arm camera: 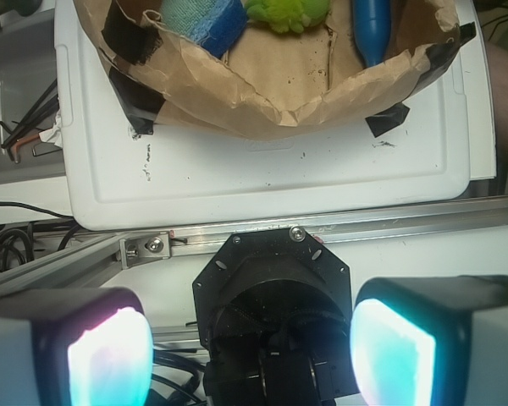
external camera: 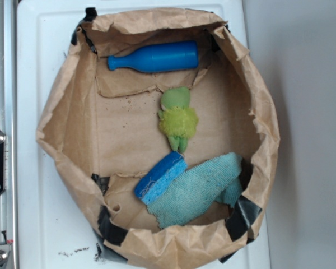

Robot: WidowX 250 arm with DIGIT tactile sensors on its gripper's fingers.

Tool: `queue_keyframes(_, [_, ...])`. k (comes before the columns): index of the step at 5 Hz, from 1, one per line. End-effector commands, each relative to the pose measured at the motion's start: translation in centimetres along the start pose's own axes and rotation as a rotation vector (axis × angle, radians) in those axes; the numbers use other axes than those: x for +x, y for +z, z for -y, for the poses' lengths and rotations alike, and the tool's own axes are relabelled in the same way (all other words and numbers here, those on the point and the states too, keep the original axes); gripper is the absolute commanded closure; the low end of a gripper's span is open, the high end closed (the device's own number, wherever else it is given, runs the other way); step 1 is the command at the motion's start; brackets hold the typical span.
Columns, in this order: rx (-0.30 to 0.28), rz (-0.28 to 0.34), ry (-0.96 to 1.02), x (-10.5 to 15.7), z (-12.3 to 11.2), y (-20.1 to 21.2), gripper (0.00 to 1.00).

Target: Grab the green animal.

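Observation:
The green animal [external camera: 178, 119] lies in the middle of a brown paper-lined bin [external camera: 67, 112], pale head toward the blue bottle [external camera: 155, 57], legs toward the blue sponge [external camera: 161, 177]. In the wrist view its fuzzy lime body [arm camera: 289, 12] shows at the top edge, inside the bin. My gripper [arm camera: 252, 347] is open, its two glowing pads [arm camera: 110, 359] wide apart with nothing between them. It hangs over the robot's black base, well outside the bin and far from the toy. The exterior view does not show the gripper.
A teal terry cloth [external camera: 199, 189] lies beside the sponge at the bin's near side. The bin's crumpled paper wall [arm camera: 262, 106] stands on a white tray [arm camera: 279, 178]. An aluminium rail [arm camera: 322, 228] and cables [arm camera: 25, 127] lie between tray and gripper.

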State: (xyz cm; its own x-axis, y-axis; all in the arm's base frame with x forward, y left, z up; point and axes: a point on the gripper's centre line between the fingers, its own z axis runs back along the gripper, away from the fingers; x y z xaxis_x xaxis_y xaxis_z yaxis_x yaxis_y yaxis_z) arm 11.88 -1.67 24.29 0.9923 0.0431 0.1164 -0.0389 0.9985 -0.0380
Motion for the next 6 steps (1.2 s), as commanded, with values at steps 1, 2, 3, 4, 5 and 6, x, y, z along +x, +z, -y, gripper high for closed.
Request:
queue_keyframes(1, [0.000,0.000,0.000,0.0,0.0,0.0,0.00])
queue_keyframes(2, [0.020,0.046,0.071,4.5,3.5,-3.3,0.00])
queue_keyframes(3, [0.019,0.115,0.183,9.8,2.8,-5.3,0.00])
queue_keyframes(4, [-0.017,0.175,0.323,14.4,3.2,-8.1,0.00])
queue_keyframes(5, [-0.107,0.293,0.579,19.2,1.8,-9.6,0.00])
queue_keyframes(6, [-0.085,0.392,0.819,23.3,0.2,-9.9,0.00])
